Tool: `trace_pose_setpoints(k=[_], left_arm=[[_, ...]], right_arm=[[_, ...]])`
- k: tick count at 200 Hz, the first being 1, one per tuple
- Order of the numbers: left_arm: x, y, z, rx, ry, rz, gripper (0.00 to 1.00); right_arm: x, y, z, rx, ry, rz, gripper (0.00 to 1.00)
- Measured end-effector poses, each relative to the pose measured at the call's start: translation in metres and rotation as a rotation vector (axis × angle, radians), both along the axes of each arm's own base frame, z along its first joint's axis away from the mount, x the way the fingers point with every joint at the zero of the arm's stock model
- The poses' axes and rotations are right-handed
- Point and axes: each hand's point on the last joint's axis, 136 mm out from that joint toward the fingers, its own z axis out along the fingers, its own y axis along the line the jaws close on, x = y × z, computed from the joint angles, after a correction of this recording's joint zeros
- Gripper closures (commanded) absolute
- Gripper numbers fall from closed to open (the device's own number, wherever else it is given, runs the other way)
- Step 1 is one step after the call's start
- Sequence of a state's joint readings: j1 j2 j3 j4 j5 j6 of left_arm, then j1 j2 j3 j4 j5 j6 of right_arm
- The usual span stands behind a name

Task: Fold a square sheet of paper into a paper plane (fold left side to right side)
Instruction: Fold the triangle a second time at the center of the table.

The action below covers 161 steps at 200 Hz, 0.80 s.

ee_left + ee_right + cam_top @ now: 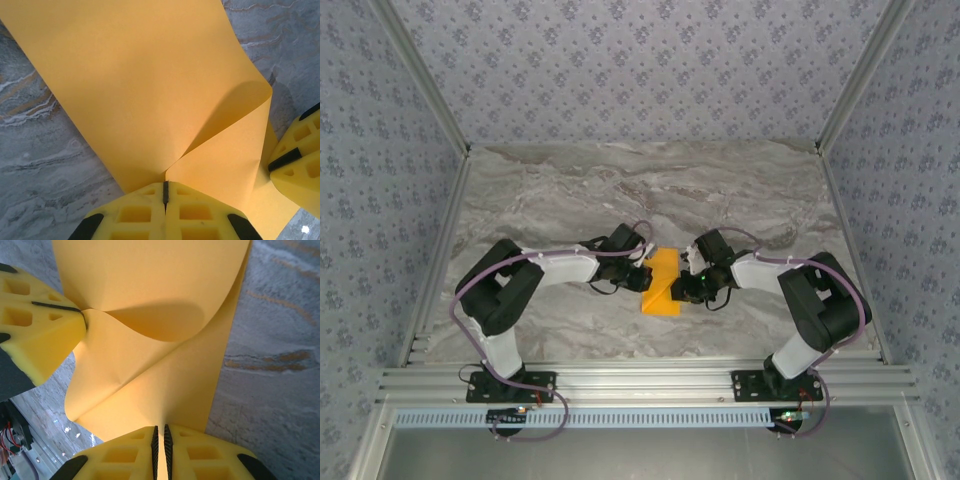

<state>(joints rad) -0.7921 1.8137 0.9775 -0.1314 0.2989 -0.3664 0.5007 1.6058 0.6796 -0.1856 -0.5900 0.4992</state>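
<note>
Locate the left pincer (165,190) in its own wrist view. Its two yellow, square-pocketed fingers (135,215) are pressed together. The edge of the thin, matte, bright-orange square sheet of paper (140,85) is clamped in the seam between them. From that seam the sheet runs away from the pincer in two parts. One is a broad flat part ahead and to the left. The other, ahead and to the right, curls over into a rounded, uncreased bend.

Locate the right pincer (161,432) in its own wrist view. Its jaws stand narrow, with only a thin slit between the black pads, and the sheet shows through that slit, not gripped. Ahead of this pincer the sheet rises and bows into a hollow. The left pincer grips the sheet ahead and to the left, at a spot from which soft wrinkles fan out.

In the overhead view, confirm that the two pincers face each other, tips close, with the sheet between them. The left pincer is on the sheet's left edge and the right pincer on its right edge. The grey, veined, marble-pattern surface (620,190) lies below and around both pincers. You cannot tell whether the sheet's near edge touches the surface.
</note>
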Motion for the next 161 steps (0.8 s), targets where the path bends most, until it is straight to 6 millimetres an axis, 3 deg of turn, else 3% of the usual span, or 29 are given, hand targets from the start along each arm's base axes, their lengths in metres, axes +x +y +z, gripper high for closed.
trace_pose_setpoints(k=[50,109,161], left_arm=[[0.002,-0.003,0.001,-0.003,-0.002,-0.002,0.97],[0.001,-0.003,0.001,-0.003,-0.002,-0.003,0.97],[0.002,-0.004,0.0,-0.001,-0.001,-0.003,0.97]], right_arm=[[0.008,-0.003,0.014,0.03,-0.031,-0.025,0.84],[0.039,0.018,0.042,0.134,-0.112,-0.05,0.85],[0.048,0.034,0.031,0.136,-0.095,-0.029,0.86]])
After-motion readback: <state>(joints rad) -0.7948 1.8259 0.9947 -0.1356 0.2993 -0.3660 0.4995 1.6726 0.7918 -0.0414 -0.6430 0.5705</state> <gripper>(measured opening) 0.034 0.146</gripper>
